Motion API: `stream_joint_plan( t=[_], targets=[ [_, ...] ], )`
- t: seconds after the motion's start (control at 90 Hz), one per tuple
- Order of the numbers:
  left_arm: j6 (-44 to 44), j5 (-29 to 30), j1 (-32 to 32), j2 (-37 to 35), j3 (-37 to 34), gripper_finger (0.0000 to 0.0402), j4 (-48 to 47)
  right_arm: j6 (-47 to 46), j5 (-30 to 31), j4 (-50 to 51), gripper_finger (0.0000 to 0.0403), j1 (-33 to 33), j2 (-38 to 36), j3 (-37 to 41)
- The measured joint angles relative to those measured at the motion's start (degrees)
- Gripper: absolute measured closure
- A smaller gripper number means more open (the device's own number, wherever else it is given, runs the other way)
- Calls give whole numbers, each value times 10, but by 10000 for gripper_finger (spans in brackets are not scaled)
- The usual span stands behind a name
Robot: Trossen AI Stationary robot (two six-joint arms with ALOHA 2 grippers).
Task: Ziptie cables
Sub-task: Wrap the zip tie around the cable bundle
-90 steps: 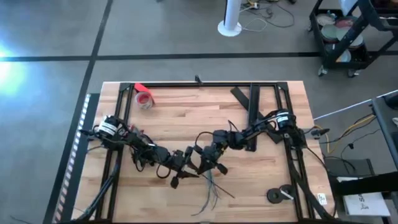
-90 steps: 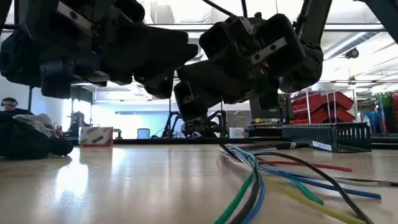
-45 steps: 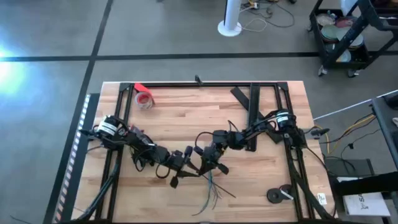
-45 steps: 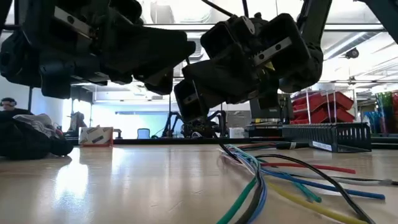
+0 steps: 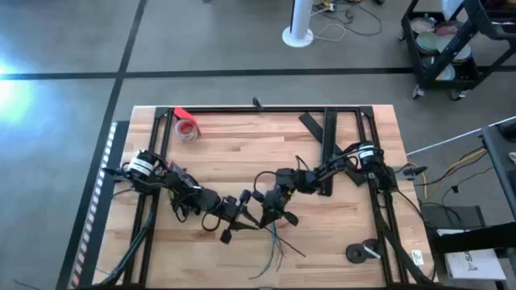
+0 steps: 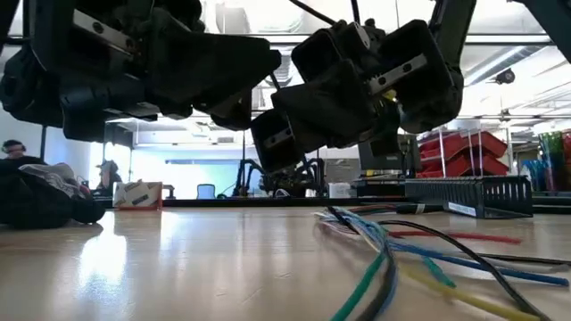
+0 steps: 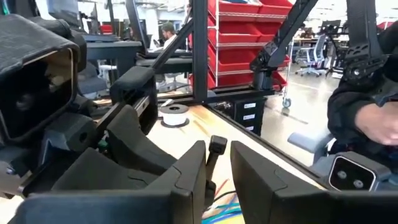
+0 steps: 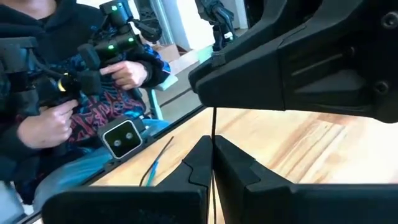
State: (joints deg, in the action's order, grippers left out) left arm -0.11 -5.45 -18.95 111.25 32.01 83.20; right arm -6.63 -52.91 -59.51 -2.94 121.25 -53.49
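Observation:
The cables point(image 5: 274, 242) lie on the wooden table, their coloured ends fanning out toward the near edge point(image 6: 384, 259). Both grippers hang close together above the bundle's far end. My left gripper point(image 5: 244, 211) comes in from the left and my right gripper point(image 5: 268, 216) from the right. The ziptie point(image 8: 213, 124) is a thin dark strip stretched straight between them. My right gripper point(image 8: 213, 165) is shut on it. In the left wrist view, my left gripper point(image 7: 216, 168) shows a narrow gap filled by the ziptie's blocky end point(image 7: 216, 146). My left gripper has the ziptie's thicker end point(image 7: 216, 144) between its two fingers, the end sticking out just past the fingertips, clear of the table. My right gripper pinches the ziptie's thin strip point(image 8: 213, 144) between its two fingertips. The strip runs straight and taut from there to my left gripper.
A red tape roll point(image 5: 188, 127) sits at the far left. Wide flat black strips point(image 5: 329, 133) lie at the far right and dark round parts point(image 5: 363, 252) at the near right. A black rail frame point(image 5: 242, 110) borders the table. A seated person point(image 8: 74, 93) is beyond the table.
Both grippers have stayed close together over the bundle, shifting only slightly. The cables' near ends have swung a little toward the table's right edge, still lying on the wood.

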Motion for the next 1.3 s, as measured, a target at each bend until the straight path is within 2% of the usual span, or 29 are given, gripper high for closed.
stream_joint_plan(
  t=[0.367, 0.678, 1.3],
  targets=[
    [1, -1, 1, 0, 0, 346, 3, 3, 0, 0, 403, 0, 0, 0],
    [2, -1, 3, 0, 1, 397, 3, 3, -1, 0, 403, 0, 0, 0],
    [2, 0, 3, 0, 1, 395, -1, 2, -1, 1, 403, 0, 0, 0]
  ],
)
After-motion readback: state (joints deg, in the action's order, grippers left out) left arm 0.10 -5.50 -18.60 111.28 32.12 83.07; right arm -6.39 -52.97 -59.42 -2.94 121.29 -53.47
